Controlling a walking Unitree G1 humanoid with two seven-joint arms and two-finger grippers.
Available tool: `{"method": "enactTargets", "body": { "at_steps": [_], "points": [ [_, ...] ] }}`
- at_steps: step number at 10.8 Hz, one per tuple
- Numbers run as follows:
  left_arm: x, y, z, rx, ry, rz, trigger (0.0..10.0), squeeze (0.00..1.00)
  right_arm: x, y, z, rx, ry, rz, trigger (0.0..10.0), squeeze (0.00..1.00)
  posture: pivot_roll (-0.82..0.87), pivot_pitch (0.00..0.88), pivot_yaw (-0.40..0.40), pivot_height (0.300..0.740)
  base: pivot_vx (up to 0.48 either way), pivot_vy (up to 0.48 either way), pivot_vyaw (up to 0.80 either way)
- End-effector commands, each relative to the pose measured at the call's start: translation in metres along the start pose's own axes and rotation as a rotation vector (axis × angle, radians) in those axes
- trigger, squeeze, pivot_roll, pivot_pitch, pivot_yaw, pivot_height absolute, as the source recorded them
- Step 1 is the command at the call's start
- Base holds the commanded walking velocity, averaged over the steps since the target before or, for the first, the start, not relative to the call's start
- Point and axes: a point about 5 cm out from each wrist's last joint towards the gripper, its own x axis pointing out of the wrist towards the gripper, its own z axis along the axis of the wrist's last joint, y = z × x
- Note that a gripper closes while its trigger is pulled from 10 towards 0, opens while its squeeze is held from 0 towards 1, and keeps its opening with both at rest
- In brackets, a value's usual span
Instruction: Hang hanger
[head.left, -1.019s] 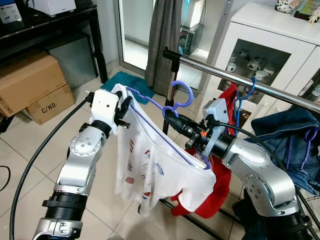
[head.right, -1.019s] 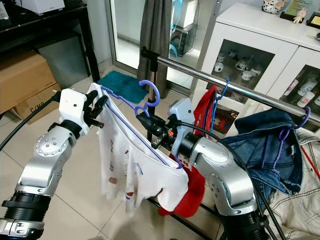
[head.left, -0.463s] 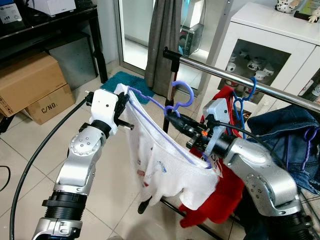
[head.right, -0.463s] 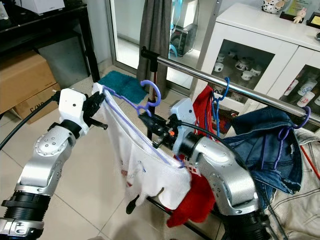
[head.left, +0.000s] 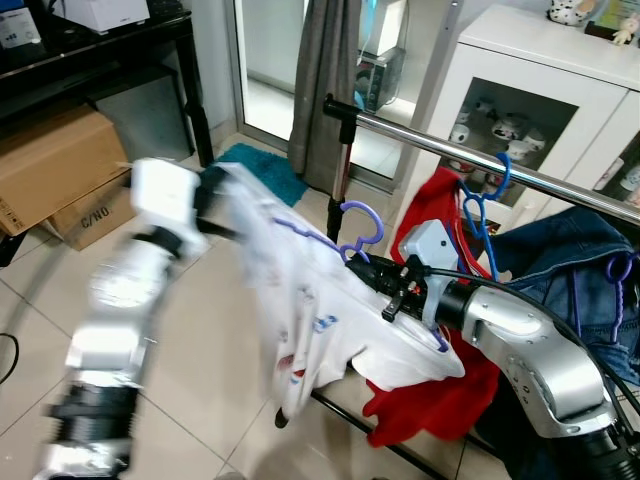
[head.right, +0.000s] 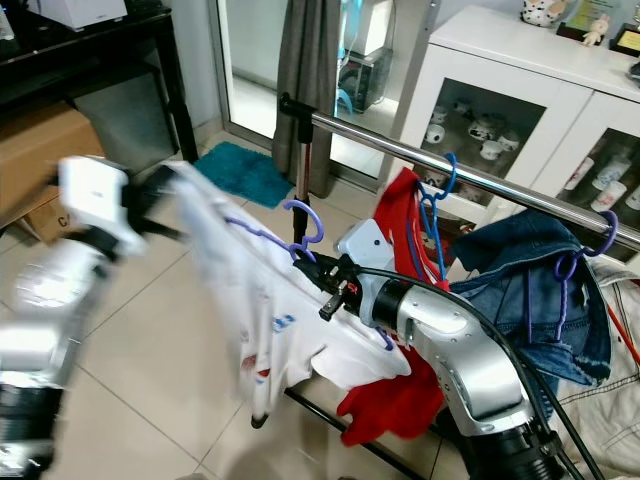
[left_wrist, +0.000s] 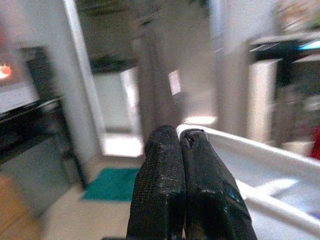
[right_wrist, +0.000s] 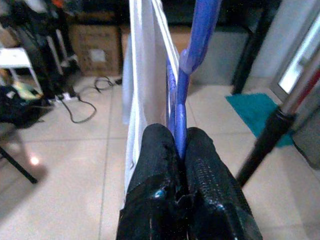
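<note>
Your right gripper pinches the purple hanger just below its hook, near the rail; your left gripper clamps the white garment. Blurred left arm: a tug could slip it off.

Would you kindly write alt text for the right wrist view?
The right tool is shut on the neck of a purple hanger that carries a white shirt. Behind are a tiled floor, a cardboard box and a dark pole.
</note>
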Motion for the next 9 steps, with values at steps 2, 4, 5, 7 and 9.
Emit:
{"method": "enactTargets", "body": {
  "at_steps": [2, 4, 5, 7, 9],
  "points": [
    [-0.005, 0.055, -0.006, 0.133, 0.104, 0.245, 0.0, 0.0, -0.02, -0.004, 0.013, 0.033, -0.097, 0.039, 0.0, 0.0, -0.07, 0.02, -0.048, 0.74, 0.0, 0.0, 0.0],
    [-0.008, 0.075, -0.02, 0.157, 0.166, 0.32, 0.0, 0.0, -0.027, 0.002, 0.022, 0.079, -0.15, 0.115, 0.0, 0.0, -0.07, 0.019, -0.046, 0.74, 0.0, 0.0, 0.0],
    [0.001, 0.048, -0.018, 0.068, 0.111, 0.175, 0.0, 0.0, -0.019, -0.003, 0.027, 0.118, -0.198, 0.039, 0.0, 0.0, -0.07, 0.021, -0.045, 0.74, 0.0, 0.0, 0.0],
    [0.01, -0.007, -0.014, -0.028, 0.05, -0.102, 0.0, 0.0, -0.004, -0.01, 0.031, 0.178, -0.25, -0.1, 0.0, 0.0, -0.07, 0.018, -0.049, 0.74, 0.0, 0.0, 0.0],
    [0.005, -0.084, -0.02, -0.109, 0.049, -0.438, 0.0, 0.0, 0.015, -0.017, 0.043, 0.253, -0.382, -0.323, 0.0, 0.0, -0.08, 0.017, -0.045, 0.74, 0.0, 0.0, 0.0]
  ]
}}
